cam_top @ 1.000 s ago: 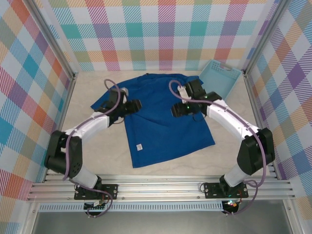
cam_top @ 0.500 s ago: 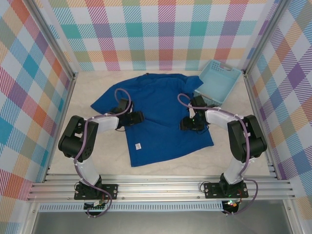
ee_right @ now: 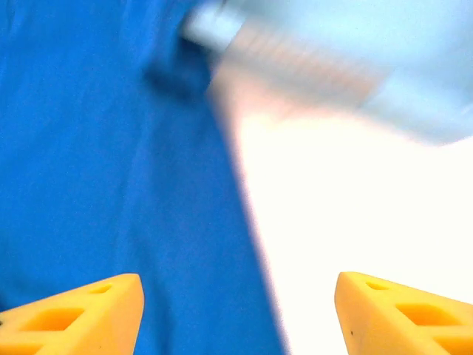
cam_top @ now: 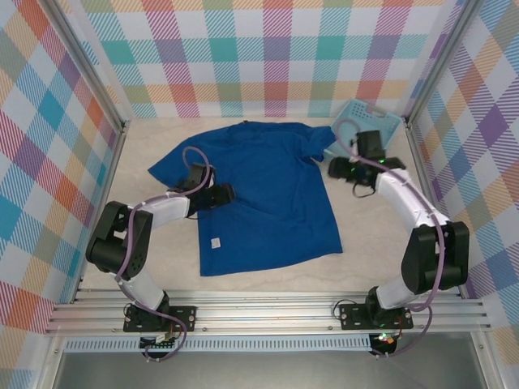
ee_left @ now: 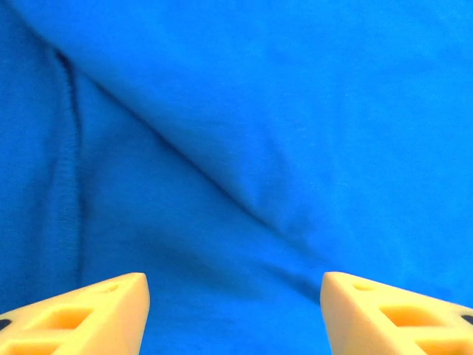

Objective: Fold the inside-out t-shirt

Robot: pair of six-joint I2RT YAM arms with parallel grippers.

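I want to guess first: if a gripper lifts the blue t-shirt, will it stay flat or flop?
Probably flop: the t-shirt lies limp with soft creases, so it likely sags from wherever it's pinched. It looks thin, so pushing probably bunches it.

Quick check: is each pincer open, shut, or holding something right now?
Left pincer: open, empty, over the t-shirt.
Right pincer: open, empty, over the t-shirt's edge.
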